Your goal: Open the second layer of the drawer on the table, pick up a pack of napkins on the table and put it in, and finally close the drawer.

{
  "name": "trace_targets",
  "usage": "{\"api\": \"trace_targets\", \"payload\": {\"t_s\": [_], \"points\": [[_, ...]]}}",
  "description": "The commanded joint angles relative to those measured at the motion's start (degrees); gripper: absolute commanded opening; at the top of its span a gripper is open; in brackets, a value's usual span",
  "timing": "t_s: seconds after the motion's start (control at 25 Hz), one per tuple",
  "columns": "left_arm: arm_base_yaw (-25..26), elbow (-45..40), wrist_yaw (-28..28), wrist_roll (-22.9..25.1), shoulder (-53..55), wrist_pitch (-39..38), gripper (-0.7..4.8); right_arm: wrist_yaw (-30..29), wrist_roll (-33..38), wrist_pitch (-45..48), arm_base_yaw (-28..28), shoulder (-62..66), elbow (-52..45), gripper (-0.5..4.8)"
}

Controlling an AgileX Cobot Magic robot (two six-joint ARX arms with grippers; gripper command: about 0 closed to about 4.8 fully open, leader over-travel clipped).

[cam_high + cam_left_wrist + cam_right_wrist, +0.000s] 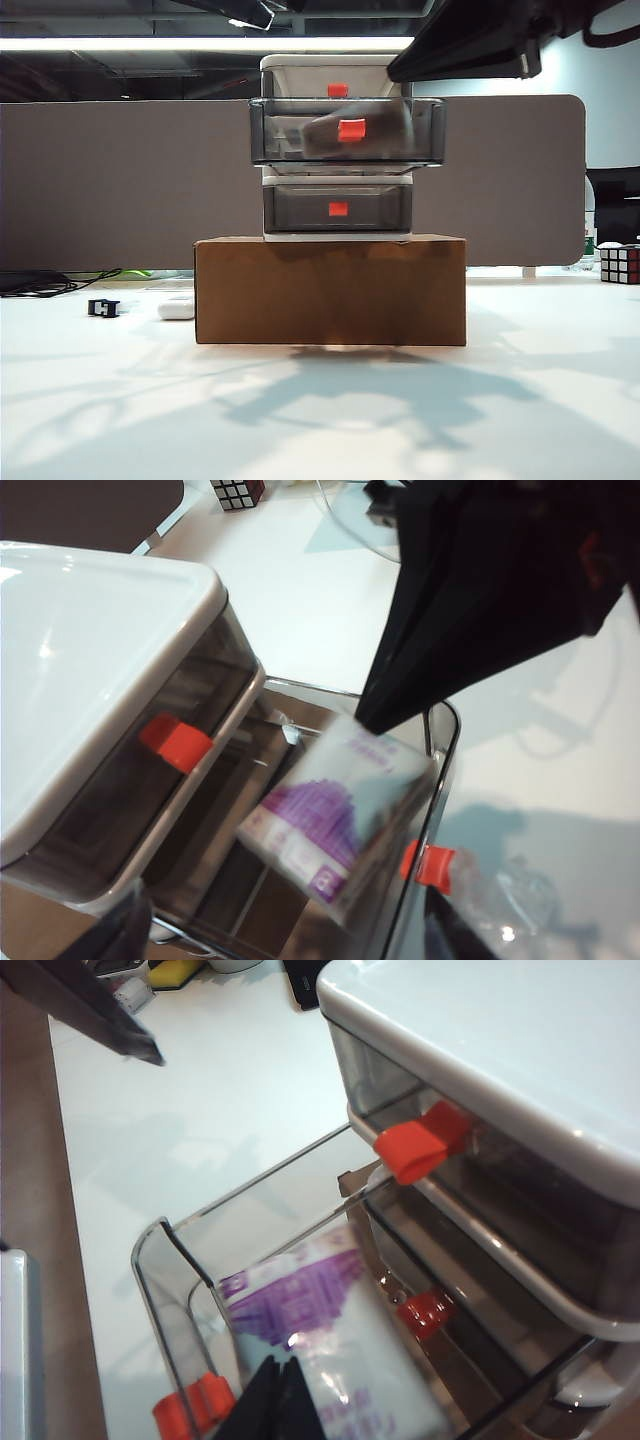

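Note:
The white-framed drawer cabinet (pixel 335 68) stands on a cardboard box. Its second layer (pixel 425 130), smoky grey with a red-orange handle (pixel 351 130), is pulled out toward the front. The pack of napkins (pixel 340 810), beige with purple print, hangs tilted in the open drawer (pixel 442 742) and shows blurred through its front (pixel 322 136). My right gripper (pixel 278 1370) is pinched shut on the pack (pixel 320 1300), reaching down from the dark right arm (pixel 470 45). My left gripper (pixel 285 932) hovers open above the drawer's front, holding nothing.
The brown cardboard box (pixel 330 290) lifts the cabinet off the white table (pixel 100 400). A small white oval object (pixel 176 309) and a black clip (pixel 103 308) lie at the left. A Rubik's cube (pixel 620 263) sits at the far right. A grey partition (pixel 120 180) closes the back.

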Motion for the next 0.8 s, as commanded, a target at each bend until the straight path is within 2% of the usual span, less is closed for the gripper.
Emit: {"api": "trace_targets", "payload": {"t_s": [0.04,0.12,0.16,0.2,0.24,0.36,0.44,0.56,0.64,0.8], "points": [[0.04,0.17,0.44,-0.26,-0.44,0.98,3.4,2.54,-0.02,1.46,0.59,-0.31,0.35,-0.05],[0.02,0.17,2.21,-3.28,-0.96,0.83,3.37,3.06,0.0,2.36,0.59,-1.25,0.37,-0.05],[0.02,0.17,7.82,-9.92,-1.42,0.28,2.72,3.21,0.11,3.76,0.59,-2.27,0.42,-0.05],[0.02,0.17,12.92,-13.64,-1.6,-1.27,1.61,3.23,0.28,4.15,0.57,-2.29,1.18,-0.05],[0.02,0.17,15.34,-14.29,-1.6,-2.8,1.07,3.34,0.28,4.11,0.57,-2.05,1.79,-0.05],[-0.26,0.04,19.15,-14.08,-1.44,-6.95,0.71,3.17,0.28,4.17,0.59,0.28,4.98,-0.05],[-0.98,0.0,19.02,-12.72,-0.96,-8.92,0.38,3.19,0.26,4.2,0.59,2.14,7.26,-0.05],[-2.01,-0.04,15.93,-9.79,0.76,-11.63,-0.06,3.17,0.28,4.17,0.59,7.41,13.14,-0.05],[-2.01,-0.04,13.62,-7.78,3.48,-10.95,-0.06,3.19,0.28,4.11,0.61,10.88,16.92,-0.05],[-1.99,-0.04,8.7,-7.45,9.49,-8.33,-0.06,3.65,0.26,4.11,0.63,16.13,22.4,-0.05]]}}
